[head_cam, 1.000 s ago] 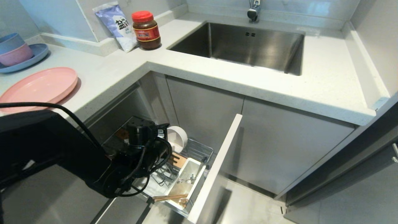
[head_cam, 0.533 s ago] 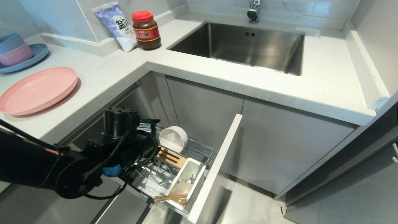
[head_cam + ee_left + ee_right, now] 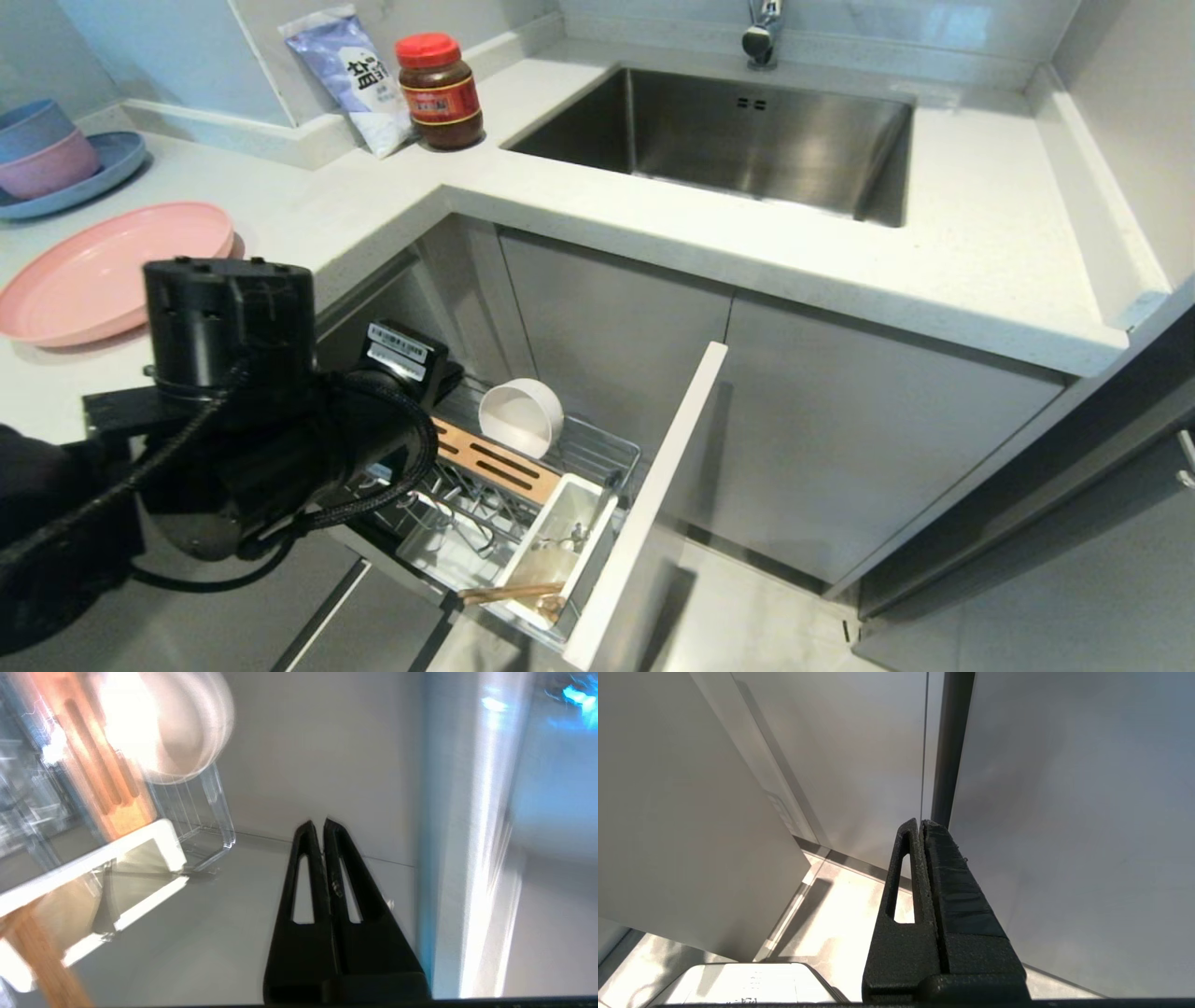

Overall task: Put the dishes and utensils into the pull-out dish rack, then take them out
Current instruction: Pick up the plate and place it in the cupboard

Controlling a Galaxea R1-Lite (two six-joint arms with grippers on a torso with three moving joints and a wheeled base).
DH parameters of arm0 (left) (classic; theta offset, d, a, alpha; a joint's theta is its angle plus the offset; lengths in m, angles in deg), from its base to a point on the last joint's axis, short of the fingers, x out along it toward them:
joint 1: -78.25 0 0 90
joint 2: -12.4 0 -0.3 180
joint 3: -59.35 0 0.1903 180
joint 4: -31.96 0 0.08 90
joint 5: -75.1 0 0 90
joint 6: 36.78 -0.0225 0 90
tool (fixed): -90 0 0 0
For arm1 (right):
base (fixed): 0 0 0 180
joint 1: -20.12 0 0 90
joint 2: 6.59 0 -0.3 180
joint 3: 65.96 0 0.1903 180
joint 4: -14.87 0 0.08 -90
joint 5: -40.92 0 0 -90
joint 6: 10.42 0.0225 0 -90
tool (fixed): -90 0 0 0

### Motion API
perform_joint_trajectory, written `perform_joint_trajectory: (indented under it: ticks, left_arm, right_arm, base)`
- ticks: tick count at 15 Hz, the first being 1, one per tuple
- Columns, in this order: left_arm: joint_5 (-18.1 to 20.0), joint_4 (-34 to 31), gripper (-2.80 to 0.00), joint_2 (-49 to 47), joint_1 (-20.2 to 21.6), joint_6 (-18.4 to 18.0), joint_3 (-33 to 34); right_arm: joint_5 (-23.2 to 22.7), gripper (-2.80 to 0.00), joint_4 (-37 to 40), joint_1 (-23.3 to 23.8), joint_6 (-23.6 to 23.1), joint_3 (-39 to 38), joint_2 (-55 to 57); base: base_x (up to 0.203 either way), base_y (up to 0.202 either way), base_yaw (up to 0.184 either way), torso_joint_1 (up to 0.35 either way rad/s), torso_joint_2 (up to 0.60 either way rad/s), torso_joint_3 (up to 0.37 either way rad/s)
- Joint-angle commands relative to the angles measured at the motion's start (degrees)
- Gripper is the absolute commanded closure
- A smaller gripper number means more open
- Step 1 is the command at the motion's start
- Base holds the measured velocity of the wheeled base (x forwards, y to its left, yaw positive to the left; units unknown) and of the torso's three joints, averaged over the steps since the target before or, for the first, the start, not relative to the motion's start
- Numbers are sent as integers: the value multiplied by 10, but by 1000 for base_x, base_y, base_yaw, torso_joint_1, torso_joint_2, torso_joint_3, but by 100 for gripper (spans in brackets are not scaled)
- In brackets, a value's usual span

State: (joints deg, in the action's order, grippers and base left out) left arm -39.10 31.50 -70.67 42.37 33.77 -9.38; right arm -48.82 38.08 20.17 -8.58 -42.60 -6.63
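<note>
Dish rack [image 3: 523,485] holds bowl [image 3: 520,416]; caddy [image 3: 560,546] holds chopsticks [image 3: 509,592]; left hand [image 3: 318,828] closed, empty.

The head camera is looking steeply down over the surface's [image 3: 653,224] corner onto the pull-out dish rack [image 3: 597,457], which the left wrist camera is sharing close-up [image 3: 196,812].

A steel sink [image 3: 747,131] is set in the white counter [image 3: 653,224], a faucet [image 3: 761,33] above its far rim. Left of it, a red-lidded jar [image 3: 439,91] stands just beside a salt bag [image 3: 353,79] leaning on the wall. At far left, 2 stacked bowls [image 3: 39,147], blue over pink, sit on a blue plate [image 3: 103,173]. Grey cabinet doors [image 3: 812,439] run below.
</note>
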Motion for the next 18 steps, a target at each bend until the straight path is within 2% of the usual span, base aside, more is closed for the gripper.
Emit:
perform_joint_trajectory:
  ticks: [1, 2, 3, 5, 6, 7, 9, 11, 13, 16, 18]
  left_arm:
    - [-9, 2, 0, 56, -37, -157, -18]
    - [-11, 3, 0, 68, -45, -253, -26]
    - [-11, 3, 0, 82, -50, -368, -44]
    - [-11, -4, 0, 104, -43, -547, -87]
    - [-10, -20, 0, 109, -17, -609, -121]
    - [-10, -47, 0, 112, 5, -637, -162]
    - [-17, -115, 0, 114, 42, -635, -241]
    - [-21, -246, 0, 112, 98, -619, -328]
    - [-30, -322, 0, 94, 152, -603, -380]
    - [-79, -334, 0, 42, 210, -601, -406]
    - [-85, -345, 0, 17, 231, -602, -435]
  right_arm:
    - [0, 0, 0, 0, 0, 0, -2]
    - [0, 0, 0, 0, 0, -1, -1]
    - [0, 0, 0, 0, 0, 0, -2]
    - [0, 0, 0, 0, 0, -1, -1]
    - [0, 0, 0, 0, 0, 0, -1]
    - [0, 0, 0, 0, 0, -1, -1]
    - [0, 0, 0, 0, 0, -1, -1]
    - [0, 0, 0, 0, 0, -1, -1]
    - [0, 0, 0, 0, 0, -1, -1]
    - [0, 0, 0, 0, 0, 0, -1]
    - [0, 0, 0, 0, 0, -1, -1]
  base:
    - [0, 0, 0, 0, 0, 0]
    - [0, 0, 0, 0, 0, 0]
    - [0, 0, 0, 0, 0, 0]
    - [0, 0, 0, 0, 0, 0]
    - [0, 0, 0, 0, 0, 0]
    - [0, 0, 0, 0, 0, 0]
    - [0, 0, 0, 0, 0, 0]
    - [0, 0, 0, 0, 0, 0]
    - [0, 0, 0, 0, 0, 0]
    - [0, 0, 0, 0, 0, 0]
    - [0, 0, 0, 0, 0, 0]
